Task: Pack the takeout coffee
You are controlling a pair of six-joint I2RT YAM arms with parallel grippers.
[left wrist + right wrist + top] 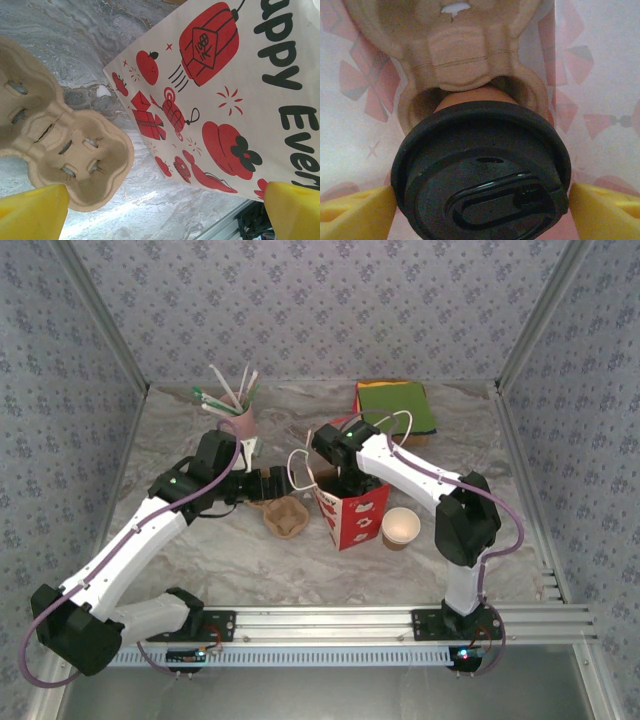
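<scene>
Down inside the paper bag [352, 515], the takeout coffee [480, 150] stands upright, its brown body seated in a well of a pulp carrier [465, 55] that lies on the bag's floor. The bag's pale walls, printed with faint red shapes, rise on both sides of it. My right gripper [481, 210] reaches into the bag's open top and straddles the cup's black lid [485, 200]. The jaws are spread wide, with one yellow fingertip [357, 210] tight against each side of the rim. Whether they press on the lid or merely flank it, I cannot tell.

My left gripper [162, 212] hangs over the table [200, 550], just to the left of the bag. Its jaws are fully apart and nothing is between them. Under it lies a second pulp carrier [50, 145], with no cup in it, close beside the bag's printed face.

To the right of the bag, a lidless cup [401, 527] with a cream inside stands near it on the table. Farther back, a pink cup [243, 426] holds a fan of straws [225, 390], and a stack of coloured napkins [395, 408] sits by the rear wall.
</scene>
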